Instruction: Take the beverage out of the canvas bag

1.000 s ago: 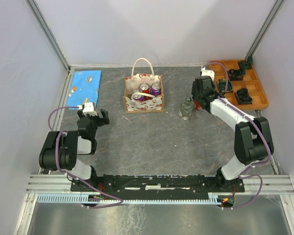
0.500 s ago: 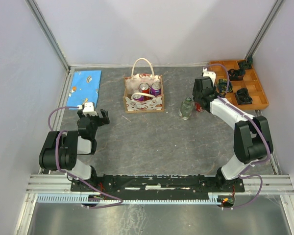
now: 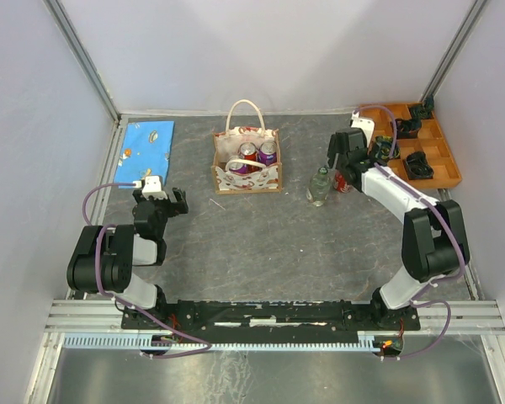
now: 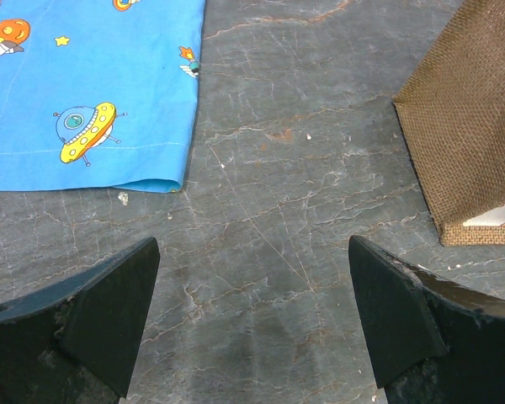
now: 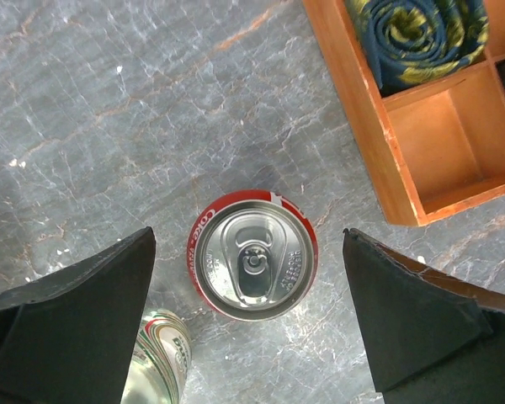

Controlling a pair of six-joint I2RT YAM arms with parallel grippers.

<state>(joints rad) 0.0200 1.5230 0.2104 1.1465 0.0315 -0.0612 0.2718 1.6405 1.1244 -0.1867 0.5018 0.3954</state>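
Red can (image 5: 255,266), below spread right gripper (image 5: 247,236)

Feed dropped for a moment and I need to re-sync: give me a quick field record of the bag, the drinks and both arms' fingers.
canvas bag: upright, back centre of table; holds a reddish can and two purple cans
red can: standing on the table outside the bag, near the orange tray corner
bottle: upright beside the red can
right gripper: above the red can, fingers open either side, not touching it
left gripper: open over bare table near the blue cloth, holding nothing
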